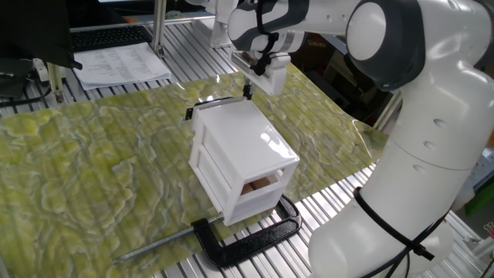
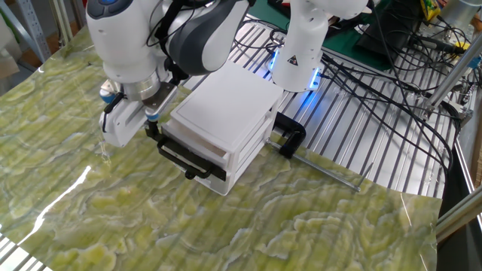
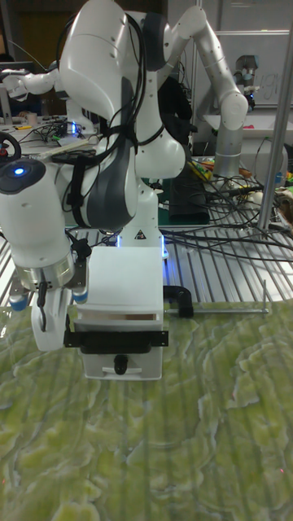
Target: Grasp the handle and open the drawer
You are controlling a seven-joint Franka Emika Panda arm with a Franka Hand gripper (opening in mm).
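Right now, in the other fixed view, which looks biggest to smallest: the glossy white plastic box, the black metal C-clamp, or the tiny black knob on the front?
1. glossy white plastic box
2. black metal C-clamp, partly hidden behind the box
3. tiny black knob, clearly smallest

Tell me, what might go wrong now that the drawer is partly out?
1. The hand sits at one end of the black bar across the front of the drawer, not at its middle. An off-centre pull could skew the drawer and jam it.
2. Only the C-clamp seems to hold the white box down, so a hard pull might shift it.
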